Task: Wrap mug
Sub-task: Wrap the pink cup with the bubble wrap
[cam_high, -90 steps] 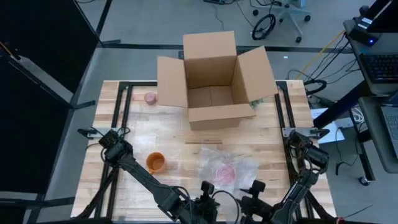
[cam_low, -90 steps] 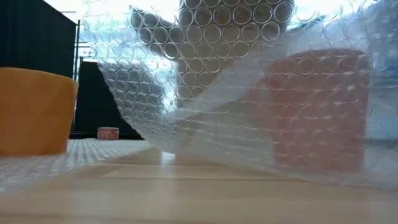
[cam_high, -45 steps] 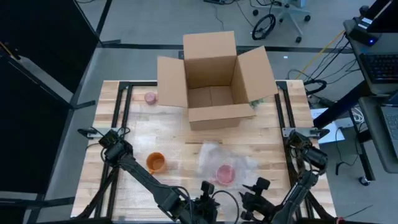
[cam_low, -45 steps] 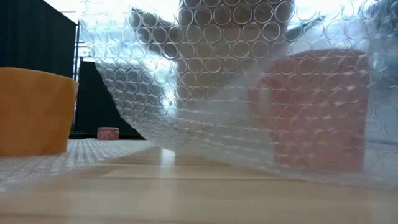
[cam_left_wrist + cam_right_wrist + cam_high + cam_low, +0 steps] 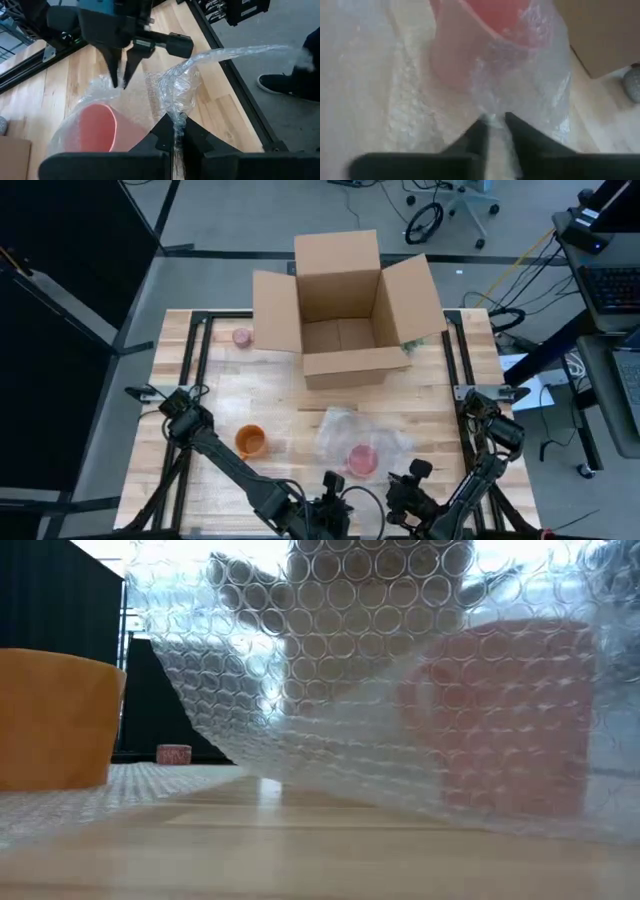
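Left arm's fingers (image 5: 172, 131) (image 5: 495, 125) clenched on bubble wrap (image 5: 345, 430), pink mug (image 5: 361, 460) just beyond them

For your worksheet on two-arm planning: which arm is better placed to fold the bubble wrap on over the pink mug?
Probably the left. Its gripper pinches a gathered edge of the bubble wrap beside the pink mug. The right gripper is slightly open at the wrap, close against the mug, better for anchoring.

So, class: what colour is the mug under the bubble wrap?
Pink; the mug shows best in the left wrist view.
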Controlling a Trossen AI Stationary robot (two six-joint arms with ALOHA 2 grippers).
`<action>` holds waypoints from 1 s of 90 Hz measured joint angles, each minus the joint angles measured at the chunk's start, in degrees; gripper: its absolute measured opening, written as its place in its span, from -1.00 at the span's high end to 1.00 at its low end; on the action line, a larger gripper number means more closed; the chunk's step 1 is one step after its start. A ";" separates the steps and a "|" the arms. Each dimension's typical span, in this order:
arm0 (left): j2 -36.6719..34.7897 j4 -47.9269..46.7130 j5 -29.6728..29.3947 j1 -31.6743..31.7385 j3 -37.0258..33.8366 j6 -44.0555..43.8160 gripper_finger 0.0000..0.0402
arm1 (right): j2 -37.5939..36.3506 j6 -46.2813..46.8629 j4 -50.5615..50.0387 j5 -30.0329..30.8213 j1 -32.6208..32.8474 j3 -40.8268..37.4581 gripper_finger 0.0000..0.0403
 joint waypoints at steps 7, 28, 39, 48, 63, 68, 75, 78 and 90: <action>0.00 -0.03 0.00 0.00 0.00 0.00 1.00 | 0.00 -0.75 -2.50 0.03 0.14 2.30 0.96; 0.00 -0.02 0.00 0.02 0.00 0.02 1.00 | 0.00 -4.57 -8.87 3.41 0.37 10.50 1.00; 0.00 -0.04 0.00 0.02 0.00 0.04 1.00 | -0.02 -6.65 -8.39 3.91 0.37 13.68 1.00; 0.00 -0.04 0.00 0.02 0.00 0.04 1.00 | -0.02 -8.03 -8.28 4.22 0.87 16.39 1.00; 0.00 -0.02 0.00 0.02 0.00 0.03 1.00 | -0.02 -12.06 -3.00 3.86 1.45 17.58 1.00; 0.00 0.13 0.00 0.02 0.00 0.04 1.00 | -0.02 -14.02 1.34 3.87 1.48 16.56 1.00; 0.00 0.36 -0.02 0.02 0.00 0.01 1.00 | -0.02 -17.17 8.27 3.74 1.44 14.46 1.00; 0.00 0.39 -0.02 0.02 0.00 0.00 1.00 | -0.02 -18.28 10.68 3.62 1.44 13.56 1.00; 0.00 0.82 0.00 -0.19 0.00 -0.04 1.00 | -0.02 -19.51 16.40 2.81 1.61 9.91 1.00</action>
